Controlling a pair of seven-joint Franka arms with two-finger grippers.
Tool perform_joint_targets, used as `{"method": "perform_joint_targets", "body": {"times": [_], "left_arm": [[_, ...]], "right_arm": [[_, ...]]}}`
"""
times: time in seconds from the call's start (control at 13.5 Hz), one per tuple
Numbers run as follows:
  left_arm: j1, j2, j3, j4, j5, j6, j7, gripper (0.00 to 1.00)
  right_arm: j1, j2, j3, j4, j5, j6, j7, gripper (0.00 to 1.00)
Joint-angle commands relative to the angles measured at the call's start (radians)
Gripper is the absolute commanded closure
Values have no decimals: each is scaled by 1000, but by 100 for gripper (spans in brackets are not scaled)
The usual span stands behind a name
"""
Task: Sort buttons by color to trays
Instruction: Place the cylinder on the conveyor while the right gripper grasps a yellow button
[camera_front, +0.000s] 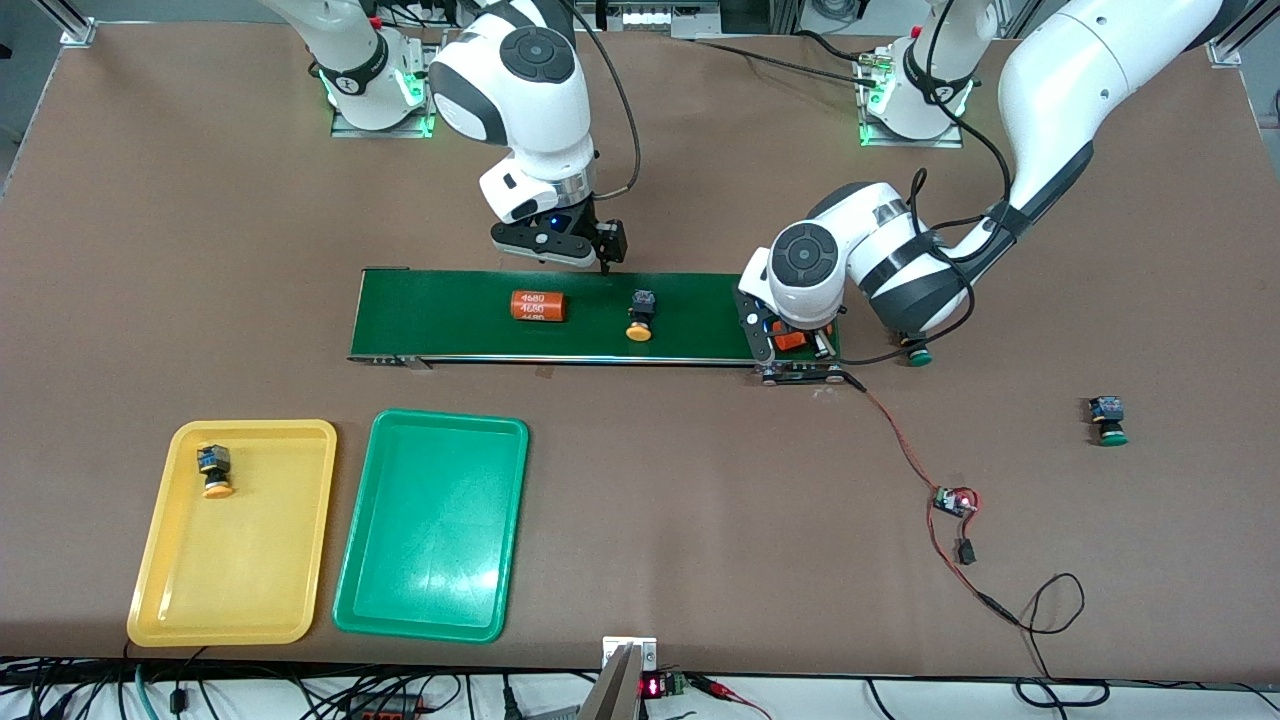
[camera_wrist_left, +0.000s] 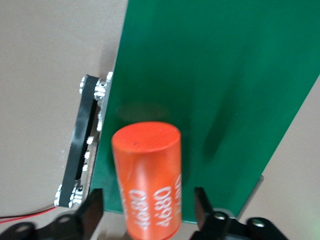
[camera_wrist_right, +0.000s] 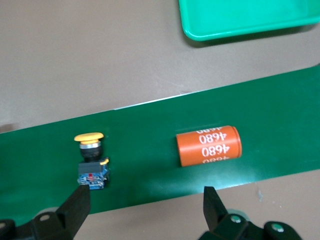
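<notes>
I get bright, even overhead light on the surface (camera_front: 700, 480), with short soft shadows. Pale glare sheens the green tray (camera_front: 430, 560). My left wrist view is soft; the orange cylinder (camera_wrist_left: 150, 175) up close blurs. Green lamps glow at both bases.

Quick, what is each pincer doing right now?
Left pincer: open around an orange cylinder at the belt end, not clamping it.
Right pincer: open, holding nothing, over the belt.
</notes>
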Motion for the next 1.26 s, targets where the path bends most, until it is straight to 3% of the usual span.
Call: {"method": "perform_joint_targets", "body": {"times": [0.0, 0.15, 0.37, 0.59, 0.74, 0.97, 1.19], "left_arm": [[41, -37, -26, 29, -29, -50, 16, 0], [72, -44, -38, 99, -93, -138, -48, 0], [101, -41, -34, 176, -112, -248, -405, 0], [153, -28, -14, 181, -112, -249, -773, 0], [197, -25, 40, 179, -113, -247, -826, 0], [280, 13, 43, 141, -119, -240, -843, 0], [386, 25, 43, -23, -119, -50, -846, 0]], "right_arm": [[10, 14, -6, 12, -36, 35, 23, 0], [13, 28, -6, 12, -45, 51, 23, 0], [28, 70, -6, 10, -97, 63, 47, 0], [31, 113, -21, 12, -114, 110, 63, 0], [34, 141, -35, 14, -139, 138, 64, 0], [46, 192, -59, 15, -175, 183, 63, 0], [65, 228, -84, 33, -183, 203, 63, 0]]}}
